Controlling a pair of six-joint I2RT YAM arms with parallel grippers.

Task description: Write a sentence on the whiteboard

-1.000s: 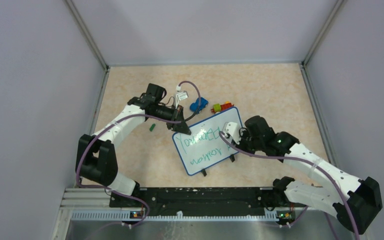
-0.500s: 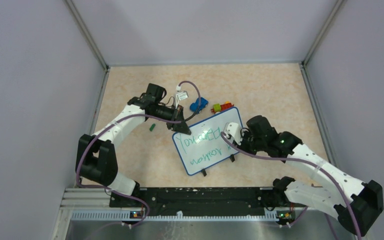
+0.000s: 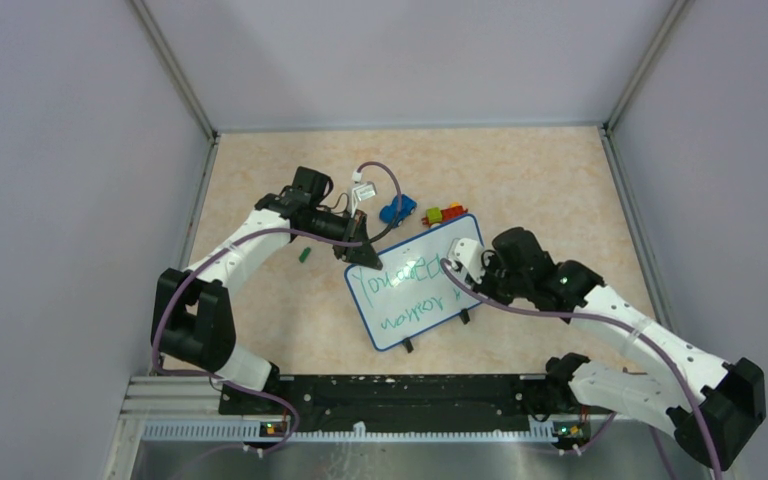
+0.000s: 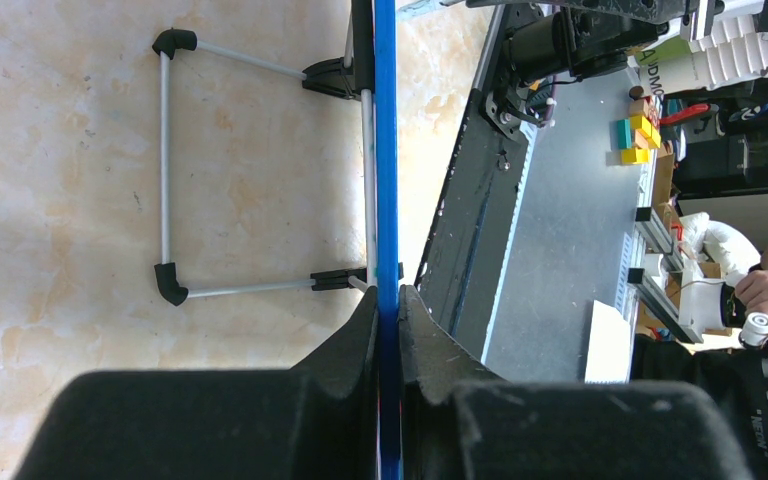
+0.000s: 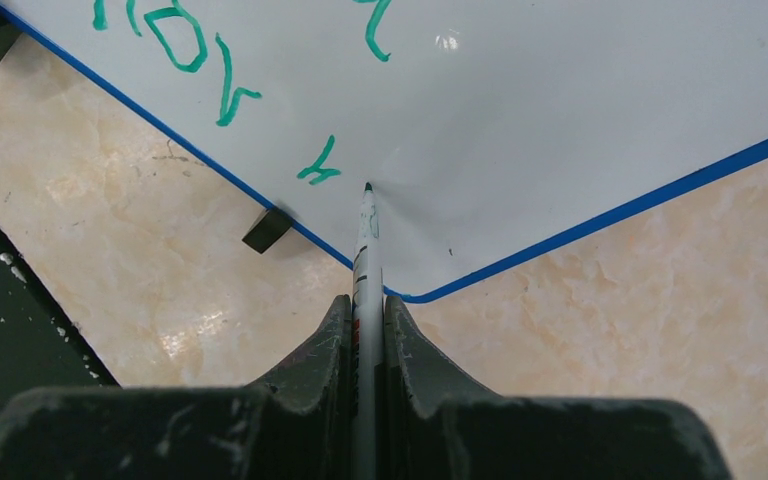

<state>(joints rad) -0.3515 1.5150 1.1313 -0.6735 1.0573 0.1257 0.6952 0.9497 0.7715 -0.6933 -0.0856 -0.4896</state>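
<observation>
Marker [image 5: 367, 225] clamped in my right gripper [image 5: 365, 305], tip on whiteboard [image 5: 560, 90] at 4 o'clock of last stroke [image 5: 318, 168] | my left gripper [image 4: 388, 300] pinches rim [image 4: 385, 150] | I press lightly, evenly.

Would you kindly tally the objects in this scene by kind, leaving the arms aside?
whiteboard: 1
marker: 1
toys: 2 (blue car, red-yellow-green block toy)
small green piece: 1
Total: 5

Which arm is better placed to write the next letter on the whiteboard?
Right. The right gripper holds the marker, its tip at the whiteboard beside the last green stroke. The left gripper is clamped on the blue rim, steadying the board.
</observation>
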